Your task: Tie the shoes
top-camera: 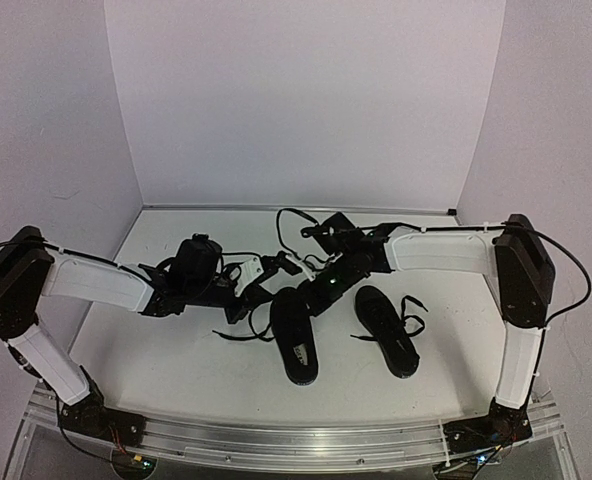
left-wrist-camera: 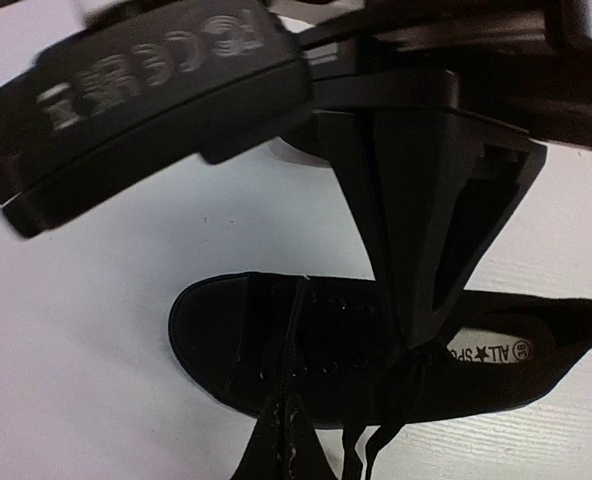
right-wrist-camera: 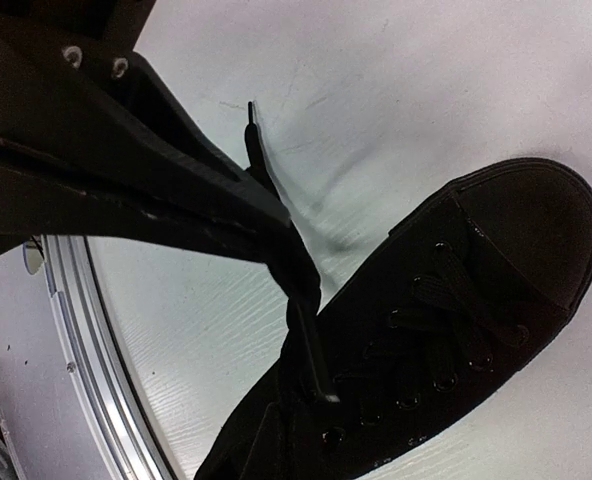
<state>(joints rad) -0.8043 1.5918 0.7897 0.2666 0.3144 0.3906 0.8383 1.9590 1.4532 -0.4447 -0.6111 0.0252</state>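
Observation:
Two black shoes lie side by side: the left shoe (top-camera: 296, 345) with a white insole label, and the right shoe (top-camera: 388, 332) with loose laces. Both grippers meet over the left shoe's toe end. My left gripper (top-camera: 274, 272) (left-wrist-camera: 288, 425) is shut on a thin lace strand (left-wrist-camera: 298, 315) that runs up across the left shoe (left-wrist-camera: 216, 330). My right gripper (top-camera: 316, 297) (right-wrist-camera: 294, 252) is shut on a bunched lace (right-wrist-camera: 306, 300) just above the eyelets of that shoe (right-wrist-camera: 476, 300). In the left wrist view the right gripper (left-wrist-camera: 416, 335) pinches laces beside the insole label (left-wrist-camera: 491, 350).
Loose lace ends (top-camera: 238, 334) trail on the white table (top-camera: 176, 360) left of the shoes. The right shoe's laces (top-camera: 412, 308) spread to its right. A metal rail (top-camera: 296, 440) runs along the near edge, and white walls close in the back and sides.

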